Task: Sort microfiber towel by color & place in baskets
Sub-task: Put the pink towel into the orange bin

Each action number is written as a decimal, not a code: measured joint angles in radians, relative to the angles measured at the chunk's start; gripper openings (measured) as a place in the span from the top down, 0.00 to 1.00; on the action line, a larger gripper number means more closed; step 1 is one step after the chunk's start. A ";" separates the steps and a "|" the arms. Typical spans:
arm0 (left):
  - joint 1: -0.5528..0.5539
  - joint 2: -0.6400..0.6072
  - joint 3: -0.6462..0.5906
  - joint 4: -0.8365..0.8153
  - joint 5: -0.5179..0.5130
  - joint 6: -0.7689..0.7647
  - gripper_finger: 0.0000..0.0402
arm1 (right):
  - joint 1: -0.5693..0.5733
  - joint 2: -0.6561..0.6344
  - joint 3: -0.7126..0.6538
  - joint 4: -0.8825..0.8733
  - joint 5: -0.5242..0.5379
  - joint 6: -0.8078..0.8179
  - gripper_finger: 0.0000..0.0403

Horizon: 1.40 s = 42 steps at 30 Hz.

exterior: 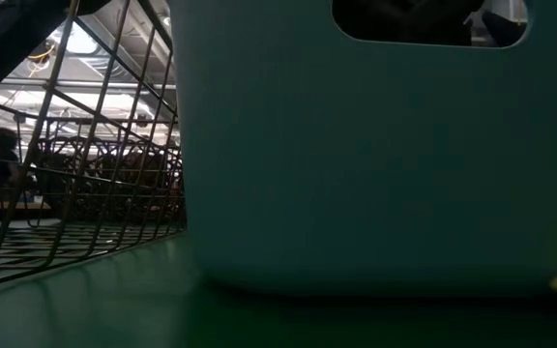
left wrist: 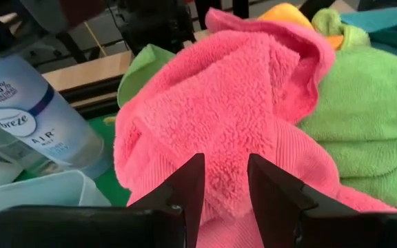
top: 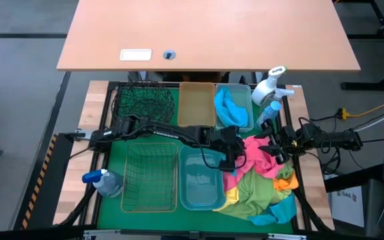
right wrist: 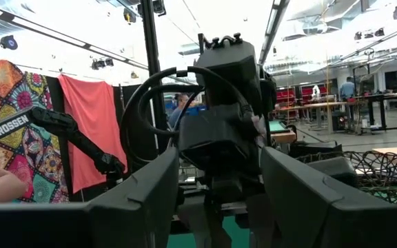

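Spray bottle (left wrist: 40, 131) label: "100%", "AIR", probably "breze"; arm (right wrist: 9, 127) marked "TROSSEN".

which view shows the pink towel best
The left wrist view: the fluffy pink microfiber towel fills it, seen between the left gripper's open fingers. The high view shows it small atop the pile. The low and right wrist views show none of it.

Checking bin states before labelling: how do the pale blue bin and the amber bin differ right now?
The pale blue bin holds a bunched blue towel; the amber bin shows nothing inside. The pale blue bin stands next to the white spray bottle, the amber bin next to the dark green mesh basket. They differ in tint: bluish against brownish. Both are translucent, rectangular and side by side in the far row.
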 joint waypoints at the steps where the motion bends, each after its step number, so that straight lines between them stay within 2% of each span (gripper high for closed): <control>1: 0.000 0.000 0.000 0.010 0.000 0.000 0.74 | 0.000 0.000 0.000 0.000 0.000 0.000 0.49; 20: 0.005 0.096 0.000 0.128 0.006 0.006 0.74 | 0.001 0.000 0.000 -0.004 0.000 0.000 0.49; 23: 0.007 0.092 0.000 0.135 -0.033 0.006 0.79 | 0.001 0.000 0.000 -0.001 0.000 0.000 0.49; 28: 0.008 0.083 0.000 0.136 -0.040 0.004 0.97 | 0.001 0.000 0.000 0.001 0.000 0.000 0.49; 34: 0.008 0.060 0.000 0.119 -0.039 0.004 1.00 | 0.001 0.000 0.000 0.007 0.000 0.000 0.49; 42: 0.013 -0.058 0.000 0.049 -0.038 0.071 1.00 | 0.000 0.000 0.000 0.015 0.000 0.000 0.49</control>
